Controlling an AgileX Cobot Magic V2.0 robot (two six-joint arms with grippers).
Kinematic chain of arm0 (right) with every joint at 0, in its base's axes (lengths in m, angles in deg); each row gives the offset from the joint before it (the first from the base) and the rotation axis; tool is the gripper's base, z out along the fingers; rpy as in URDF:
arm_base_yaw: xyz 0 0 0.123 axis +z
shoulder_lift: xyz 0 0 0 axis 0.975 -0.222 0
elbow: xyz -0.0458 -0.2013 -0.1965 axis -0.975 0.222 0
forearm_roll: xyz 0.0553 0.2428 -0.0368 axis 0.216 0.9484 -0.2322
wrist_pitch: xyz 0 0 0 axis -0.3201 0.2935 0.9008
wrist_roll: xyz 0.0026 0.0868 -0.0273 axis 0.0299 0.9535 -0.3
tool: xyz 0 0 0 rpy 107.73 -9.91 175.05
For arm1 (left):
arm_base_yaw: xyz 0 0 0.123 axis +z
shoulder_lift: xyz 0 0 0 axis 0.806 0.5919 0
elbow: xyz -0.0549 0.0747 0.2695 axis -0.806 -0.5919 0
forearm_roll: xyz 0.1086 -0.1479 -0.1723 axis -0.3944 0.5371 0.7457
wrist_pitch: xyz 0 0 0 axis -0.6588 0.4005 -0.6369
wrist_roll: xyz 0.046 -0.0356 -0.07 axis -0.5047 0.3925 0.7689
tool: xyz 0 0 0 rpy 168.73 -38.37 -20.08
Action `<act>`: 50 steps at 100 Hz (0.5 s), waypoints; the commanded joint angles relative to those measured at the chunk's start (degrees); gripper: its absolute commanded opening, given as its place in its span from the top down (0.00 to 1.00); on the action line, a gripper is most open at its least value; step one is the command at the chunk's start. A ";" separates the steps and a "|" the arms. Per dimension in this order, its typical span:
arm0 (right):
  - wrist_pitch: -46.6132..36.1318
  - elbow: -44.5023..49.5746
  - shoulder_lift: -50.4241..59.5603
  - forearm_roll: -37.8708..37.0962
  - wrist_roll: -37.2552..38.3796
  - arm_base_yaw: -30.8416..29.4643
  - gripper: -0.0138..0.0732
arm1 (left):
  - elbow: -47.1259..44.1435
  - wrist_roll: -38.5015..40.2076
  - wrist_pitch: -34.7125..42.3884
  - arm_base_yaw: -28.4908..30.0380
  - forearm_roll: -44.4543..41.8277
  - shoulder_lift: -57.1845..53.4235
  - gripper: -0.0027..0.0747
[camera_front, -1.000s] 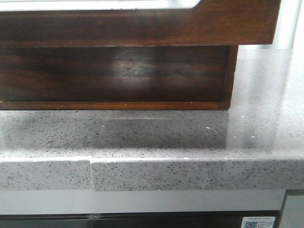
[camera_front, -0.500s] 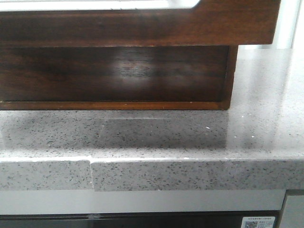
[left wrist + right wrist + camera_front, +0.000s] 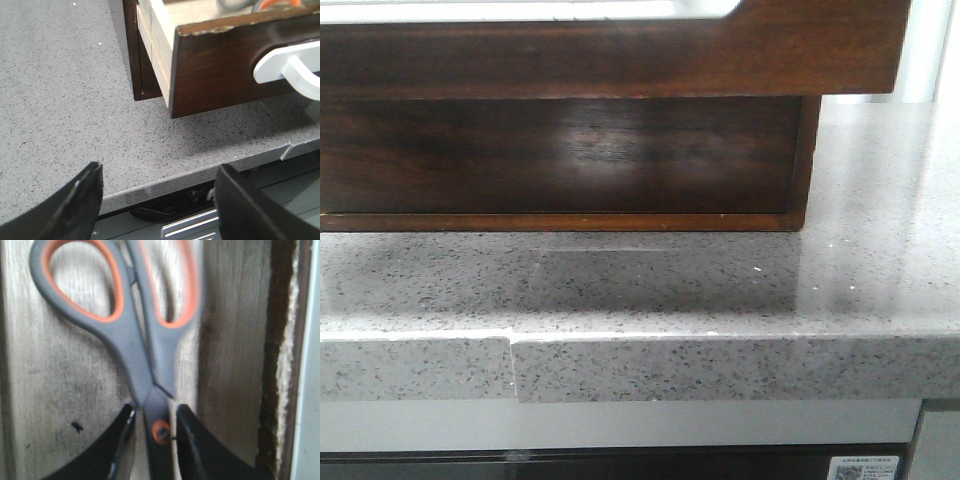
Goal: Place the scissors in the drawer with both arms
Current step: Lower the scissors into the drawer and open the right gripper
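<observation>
Our black grippers

We see our left gripper as two thick matte-black fingers with scuffed, greyish edges; our right gripper shows glossy black, tapering fingers.

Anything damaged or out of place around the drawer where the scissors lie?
Minor wear only. The drawer has a chipped, ragged top edge on its dark front, and its pale inside floor, seen from the right wrist, is stained with dark smudges. The scissors lie closed between the right gripper's open fingers on that floor. The countertop shows a seam, nothing spilled.
</observation>
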 commanded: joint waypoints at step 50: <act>2.42 -1.61 16.19 -1.95 15.17 -1.37 0.62 | 1.75 0.11 3.98 -0.48 0.87 0.69 0.40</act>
